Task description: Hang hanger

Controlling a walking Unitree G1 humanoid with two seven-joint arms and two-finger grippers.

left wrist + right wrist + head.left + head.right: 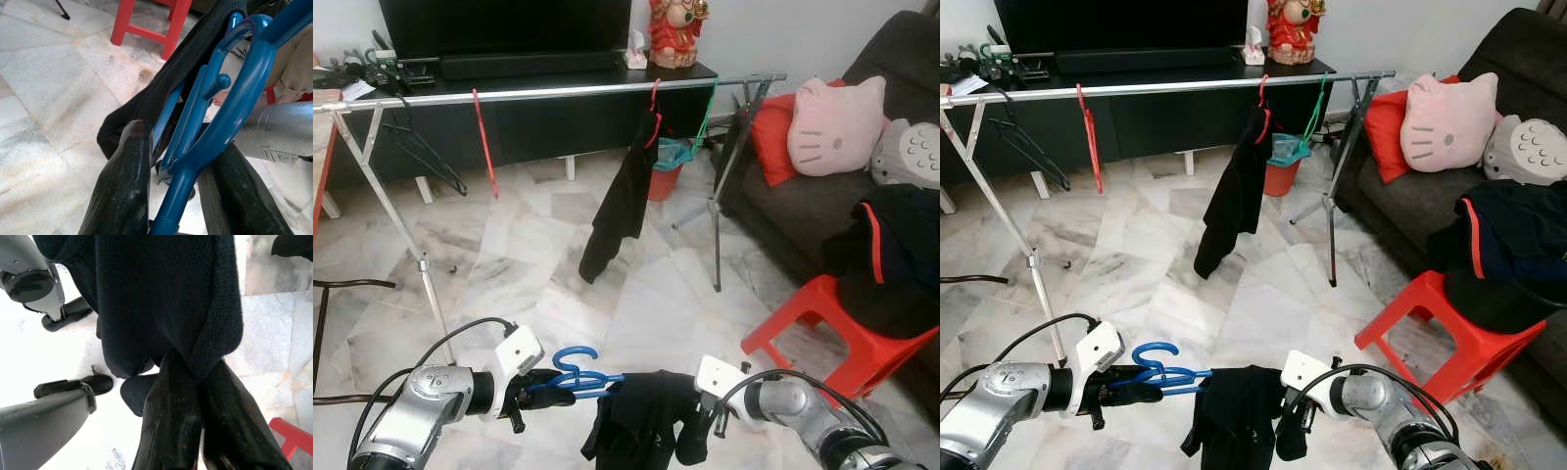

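A blue plastic hanger point(576, 373) with a black garment point(641, 419) draped on it hangs low in front of me, above the marble floor. My left gripper point(536, 386) is shut on one end of the hanger, to the left of its hook; its fingers point(122, 186) press both sides of the blue plastic. My right gripper point(697, 423) is shut on the garment's edge, the cloth point(161, 298) bunched between its fingertips. The metal clothes rail point(558, 92) stands further ahead, carrying a red hanger point(485, 142), a dark hanger point(421, 152) and a hung black garment point(625, 191).
A red plastic stool point(842, 328) with dark clothes on it stands at the right, beside a dark sofa point(822, 211) with cushions. Behind the rail is a black TV cabinet point(548, 108). The rail's legs point(715, 211) stand on the floor, and a red bin point(663, 179) sits behind them.
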